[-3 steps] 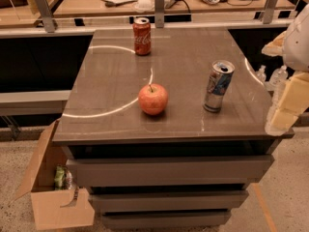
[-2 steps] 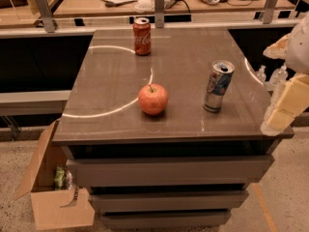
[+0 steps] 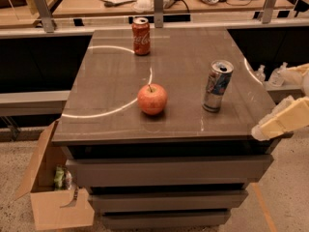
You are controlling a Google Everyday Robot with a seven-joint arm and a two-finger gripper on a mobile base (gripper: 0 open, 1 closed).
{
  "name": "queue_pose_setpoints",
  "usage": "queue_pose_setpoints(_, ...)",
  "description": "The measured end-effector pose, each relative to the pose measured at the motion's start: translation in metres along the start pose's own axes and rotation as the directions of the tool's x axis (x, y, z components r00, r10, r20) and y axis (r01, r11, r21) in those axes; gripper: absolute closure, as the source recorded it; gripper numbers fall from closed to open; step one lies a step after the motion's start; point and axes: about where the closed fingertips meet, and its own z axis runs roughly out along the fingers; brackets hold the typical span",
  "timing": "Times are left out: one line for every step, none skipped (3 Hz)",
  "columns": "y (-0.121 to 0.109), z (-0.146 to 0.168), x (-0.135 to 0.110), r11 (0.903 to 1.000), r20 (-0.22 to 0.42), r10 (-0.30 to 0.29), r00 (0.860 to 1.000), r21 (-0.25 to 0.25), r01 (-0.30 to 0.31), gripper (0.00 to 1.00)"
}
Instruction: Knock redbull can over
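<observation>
Redbull can (image 3: pixel 217 86) standing upright on desk (image 3: pixel 111 71), right of apple (image 3: pixel 152 99). Gripper (image 3: pixel 268 126) hovering just off desk's front right corner, apart from can; it is fully open.

— What fills the room?
— A grey-brown table (image 3: pixel 111 81) at centre, bright arcs of light (image 3: pixel 104 114) on its top; a wooden desk (image 3: pixel 82 1) at 12 o'clock.
— And lower down?
— Speckled floor (image 3: pixel 289 197), an open cardboard box (image 3: pixel 58 209) at 7 o'clock. The gripper (image 3: pixel 270 125) hangs at 4 o'clock.

White Coca-Cola script on red can (image 3: pixel 141 36), jaws beside front corner of table (image 3: pixel 111 81)
</observation>
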Motion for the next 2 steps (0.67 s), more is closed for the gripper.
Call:
queue_pose_setpoints(-0.013, 0.019, 0.004, 0.9941, 0.177, 0.095, 0.980, 0.036, -0.102, 0.00)
queue_pose_setpoints(-0.032, 0.015, -0.008, 0.9840, 0.269, 0.119, 0.956, 0.097, -0.150, 0.00)
